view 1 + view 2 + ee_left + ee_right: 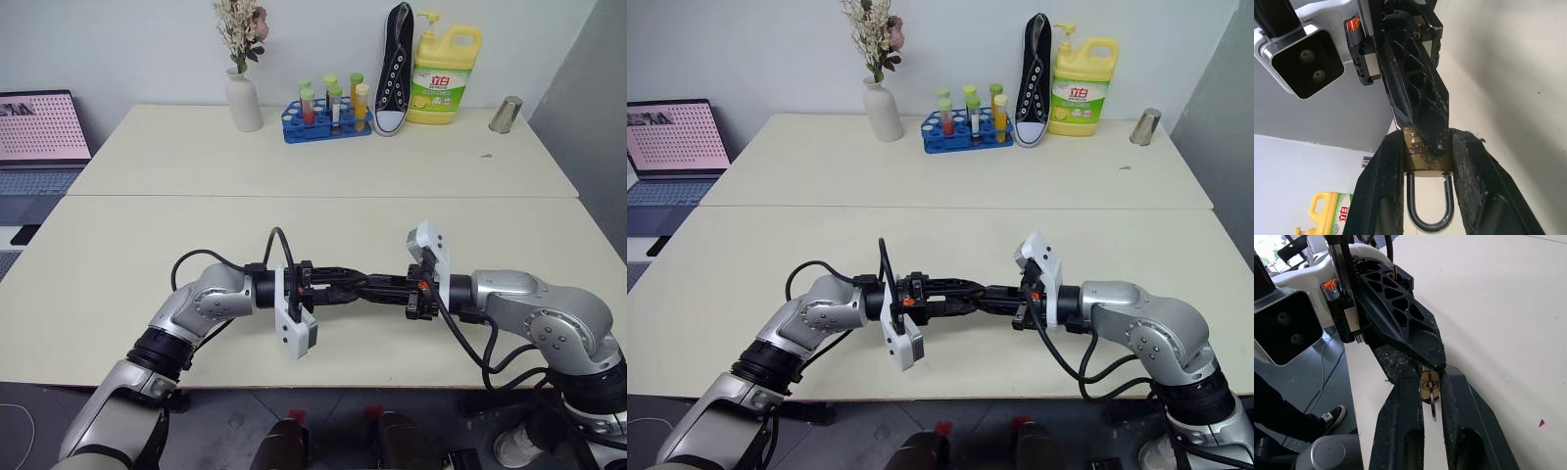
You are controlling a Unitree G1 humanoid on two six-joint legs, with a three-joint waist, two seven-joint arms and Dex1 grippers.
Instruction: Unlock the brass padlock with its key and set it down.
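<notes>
Padlock [1426, 159], small, hard, likely slippery brass best pinched by its flat body, sits clamped in the left gripper [1426, 196] above the table [294, 235], right gripper [1431, 396] clenching its body.

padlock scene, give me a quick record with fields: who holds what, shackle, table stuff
padlock: brass padlock pinched between left hand fingers
shackle: popped open, pointing back toward the left wrist
key: key in the lock, right hand pinching the lock body
hands: meet tip to tip above the table
far edge: vase, tube rack, shoe, yellow bottle, metal cup
</notes>
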